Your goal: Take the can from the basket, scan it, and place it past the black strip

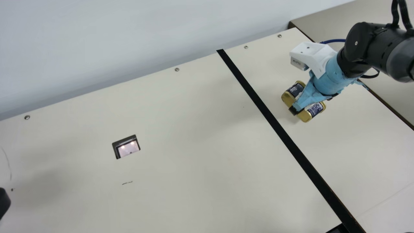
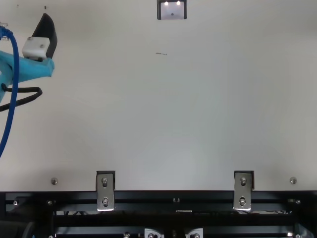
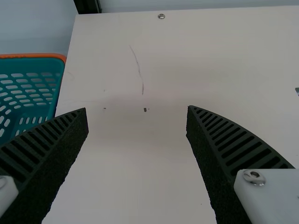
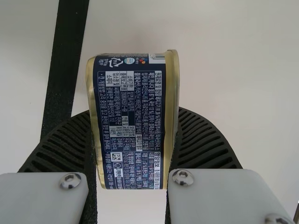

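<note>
Cream surface (image 1: 194, 155) flanked the black strip (image 1: 280, 129). Past it, the right gripper (image 4: 135, 111) was clamped on the can (image 4: 133, 126); scanning was presumably done, setting down and release left. The main view showed the scanner window (image 1: 127, 149) across the strip; the left wrist view, also across it, the basket (image 3: 32, 56) and left gripper (image 3: 137, 108), fingers apart.

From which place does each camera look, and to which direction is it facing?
Main view: on the neck, facing down across the table; right arm and a bit of left arm show.
Top view: fixed above, facing steeply down on the table; left arm shows partly.
Left wrist view: on that wrist, facing table and basket; open left gripper shows.
Right wrist view: on that wrist, facing the can; right gripper shows.
Main and right wrist views share can and black strip.
</note>
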Controlling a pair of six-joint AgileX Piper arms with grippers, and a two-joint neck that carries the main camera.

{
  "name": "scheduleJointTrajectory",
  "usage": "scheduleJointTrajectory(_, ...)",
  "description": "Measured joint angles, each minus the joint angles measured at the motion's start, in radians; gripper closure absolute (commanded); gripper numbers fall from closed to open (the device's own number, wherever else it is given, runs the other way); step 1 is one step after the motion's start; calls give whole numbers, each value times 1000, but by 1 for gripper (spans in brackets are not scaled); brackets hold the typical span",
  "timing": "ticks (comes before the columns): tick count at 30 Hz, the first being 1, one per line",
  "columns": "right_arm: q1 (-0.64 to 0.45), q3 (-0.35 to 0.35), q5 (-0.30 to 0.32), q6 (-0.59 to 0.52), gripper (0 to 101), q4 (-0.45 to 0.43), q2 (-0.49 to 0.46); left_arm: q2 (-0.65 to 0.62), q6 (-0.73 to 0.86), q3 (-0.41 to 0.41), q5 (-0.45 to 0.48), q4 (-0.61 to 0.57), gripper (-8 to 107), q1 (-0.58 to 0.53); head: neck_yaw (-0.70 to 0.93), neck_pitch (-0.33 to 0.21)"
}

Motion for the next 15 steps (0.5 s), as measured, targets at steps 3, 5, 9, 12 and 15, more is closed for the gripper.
scheduleJointTrajectory(3, 1, 5, -7, 15, 0, -10, 3, 0, 0, 0, 0, 0, 9, 0, 0, 0)
scheduleJointTrajectory(5, 1, 8, -21, 26, 0, -11, 2, 0, 0, 0, 0, 0, 9, 0, 0, 0)
scheduleJointTrajectory(9, 2, 13, -21, 36, 0, -14, 1, 0, 0, 0, 0, 0, 9, 0, 0, 0)
scheduleJointTrajectory(12, 2, 7, -18, 41, 0, -12, -7, 0, 0, 0, 0, 0, 9, 0, 0, 5)
scheduleJointTrajectory(15, 8, -8, -13, 49, 0, 5, -20, 0, 0, 0, 0, 0, 9, 0, 0, 5)
